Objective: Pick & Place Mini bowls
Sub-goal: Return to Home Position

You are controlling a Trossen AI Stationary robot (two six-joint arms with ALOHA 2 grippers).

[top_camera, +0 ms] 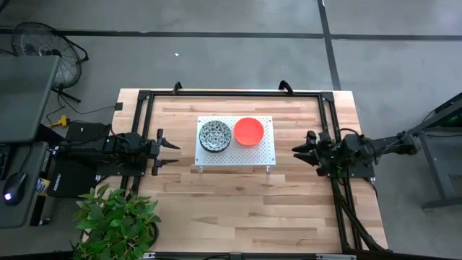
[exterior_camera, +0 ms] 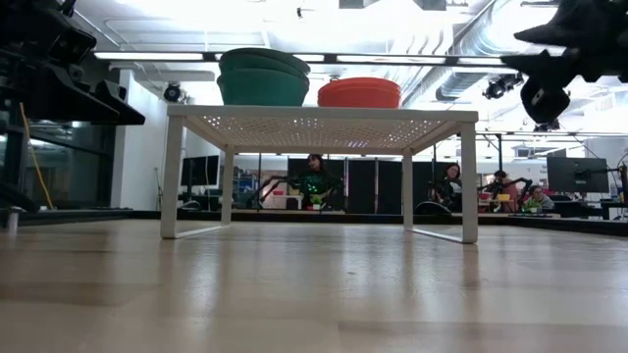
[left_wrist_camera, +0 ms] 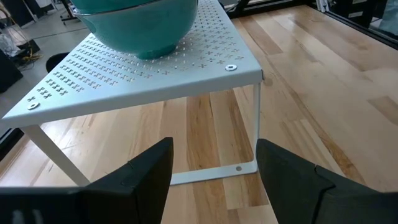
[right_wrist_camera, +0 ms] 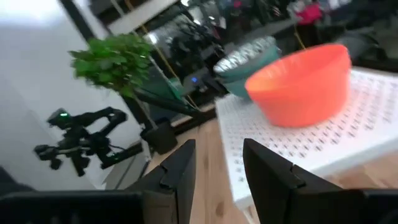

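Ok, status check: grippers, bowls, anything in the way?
Left gripper open, empty, beside platform. Right gripper same, opposite side. Orange bowls, patterned bowls stacked on platform. No obstructions.

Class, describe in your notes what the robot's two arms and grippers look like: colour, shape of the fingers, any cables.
Both the left arm and the right arm are black and jointed. The left gripper and right gripper each carry two dark, matte, wedge-shaped fingers. Black cables trail from the right arm's base along the table. No markings show.

robotics lab (monitors [exterior_camera: 572, 175], ceiling ducts [exterior_camera: 469, 86])
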